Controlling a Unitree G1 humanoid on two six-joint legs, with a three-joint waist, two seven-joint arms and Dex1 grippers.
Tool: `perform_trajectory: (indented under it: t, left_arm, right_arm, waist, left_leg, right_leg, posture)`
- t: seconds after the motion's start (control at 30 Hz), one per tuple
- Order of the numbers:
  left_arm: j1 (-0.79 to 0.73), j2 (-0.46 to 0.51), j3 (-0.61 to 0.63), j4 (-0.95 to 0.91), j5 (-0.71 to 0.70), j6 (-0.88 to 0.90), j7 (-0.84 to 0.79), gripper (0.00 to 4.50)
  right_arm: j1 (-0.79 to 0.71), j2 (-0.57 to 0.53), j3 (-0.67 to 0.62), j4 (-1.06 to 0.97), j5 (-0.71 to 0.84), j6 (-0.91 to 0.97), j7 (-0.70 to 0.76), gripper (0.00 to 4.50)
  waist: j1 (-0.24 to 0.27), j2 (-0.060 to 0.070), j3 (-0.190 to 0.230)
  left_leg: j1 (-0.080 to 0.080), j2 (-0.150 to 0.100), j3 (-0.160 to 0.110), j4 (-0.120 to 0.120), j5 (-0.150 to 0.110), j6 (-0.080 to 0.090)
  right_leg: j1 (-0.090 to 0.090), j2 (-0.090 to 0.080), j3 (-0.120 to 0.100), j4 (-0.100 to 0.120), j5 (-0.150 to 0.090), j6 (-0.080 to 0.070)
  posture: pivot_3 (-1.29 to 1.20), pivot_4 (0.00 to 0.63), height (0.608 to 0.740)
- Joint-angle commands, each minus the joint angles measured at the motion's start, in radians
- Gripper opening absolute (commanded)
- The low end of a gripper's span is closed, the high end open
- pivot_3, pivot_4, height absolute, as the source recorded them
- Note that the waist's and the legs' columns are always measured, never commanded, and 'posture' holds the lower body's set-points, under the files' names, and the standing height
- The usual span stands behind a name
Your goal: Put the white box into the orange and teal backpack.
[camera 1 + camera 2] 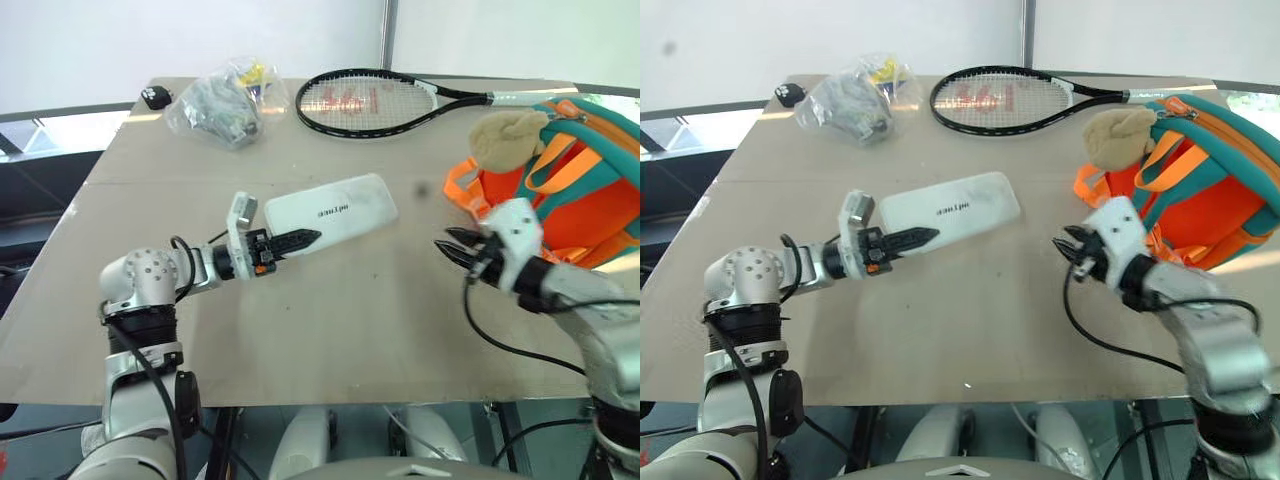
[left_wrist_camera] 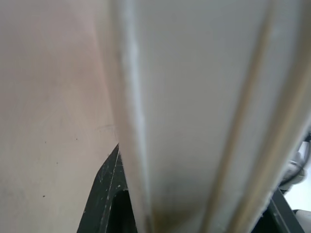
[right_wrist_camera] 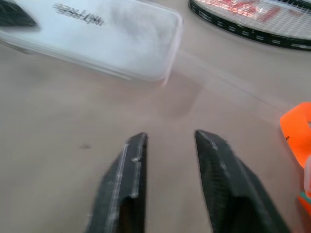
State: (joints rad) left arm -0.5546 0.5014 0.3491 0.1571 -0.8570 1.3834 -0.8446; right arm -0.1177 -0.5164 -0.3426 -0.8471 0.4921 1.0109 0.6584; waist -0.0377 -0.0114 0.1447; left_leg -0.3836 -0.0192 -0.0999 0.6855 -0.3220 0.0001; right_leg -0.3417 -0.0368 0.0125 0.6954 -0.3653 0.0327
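The white box, flat with small dark lettering, lies slanted at mid-table. My left gripper is shut on its near left end, and in the left wrist view the box sits right between the black fingers. Whether the box's far end rests on the table I cannot tell. The orange and teal backpack stands at the right edge with a tan plush toy on it. My right gripper hangs open and empty just left of the backpack, pointing toward the box.
A black tennis racket lies across the back of the brown table. A clear plastic bag of grey items and a small black object sit at the back left. Orange straps trail from the backpack onto the table.
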Motion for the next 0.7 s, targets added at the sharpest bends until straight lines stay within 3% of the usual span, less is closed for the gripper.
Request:
perform_trajectory:
  t: [0.03,0.1,0.13,0.2,0.3,0.43,0.7]
  left_arm:
    - [0.003,0.006,0.02,-0.077,-0.055,-0.048,-0.03,1.13]
    - [0.011,0.011,-0.01,-0.102,-0.034,-0.116,-0.057,1.13]
    - [0.013,0.012,-0.025,-0.11,-0.022,-0.149,-0.067,1.13]
    - [0.015,0.012,-0.05,-0.111,0.004,-0.217,-0.083,1.13]
    - [0.007,0.006,-0.073,-0.091,0.025,-0.289,-0.089,1.13]
    - [0.004,-0.001,-0.103,-0.092,0.052,-0.36,-0.083,1.13]
    - [0.023,-0.004,-0.11,-0.14,0.061,-0.407,-0.04,1.13]
  right_arm:
    - [0.074,-0.036,-0.27,-0.168,0.255,0.144,0.007,3.1]
    - [0.177,-0.072,-0.418,-0.195,0.372,0.194,-0.005,4.21]
    - [0.219,-0.086,-0.472,-0.199,0.396,0.207,-0.02,4.47]
    - [0.246,-0.095,-0.508,-0.181,0.365,0.235,-0.107,4.47]
    - [0.205,-0.093,-0.466,-0.119,0.3,0.248,-0.246,4.47]
    - [0.005,-0.051,-0.265,0.071,0.161,0.193,-0.427,4.47]
    - [-0.256,-0.023,-0.001,0.414,-0.041,-0.072,-0.472,4.47]
  waist:
    - [0.002,0.0,0.0]
    - [0.004,0.0,0.0]
    - [0.007,0.0,0.0]
    - [0.01,0.0,0.0]
    - [0.003,-0.001,0.0]
    - [-0.007,-0.001,0.0]
    - [-0.004,0.0,0.0]
  left_leg:
    - [0.0,0.0,0.0,0.0,0.0,0.0]
    - [0.002,0.0,0.0,0.0,0.0,0.0]
    - [0.003,0.0,0.0,0.0,0.0,0.0]
    - [0.002,0.0,0.001,0.0,0.0,0.0]
    - [0.005,0.0,0.005,0.0,0.0,0.0]
    - [0.006,0.001,0.006,0.0,0.0,0.0]
    - [0.002,0.001,0.009,0.0,0.0,0.0]
  right_leg:
    - [0.0,0.0,0.0,0.0,0.0,0.0]
    - [0.001,0.0,0.001,-0.001,0.0,0.0]
    - [0.002,0.0,0.001,-0.001,0.0,0.0]
    - [0.002,0.0,0.001,-0.001,0.0,0.0]
    - [0.003,0.0,0.005,-0.001,0.0,0.0]
    - [0.003,0.001,0.006,-0.001,0.0,0.0]
    - [0.0,0.004,0.007,0.002,0.0,0.0]
  posture:
    - [0.0,0.15,0.74]
    - [0.0,0.15,0.74]
    - [0.0,0.15,0.74]
    - [0.0,0.15,0.74]
    - [0.0,0.15,0.74]
    - [0.0,0.15,0.74]
    - [0.0,0.15,0.74]
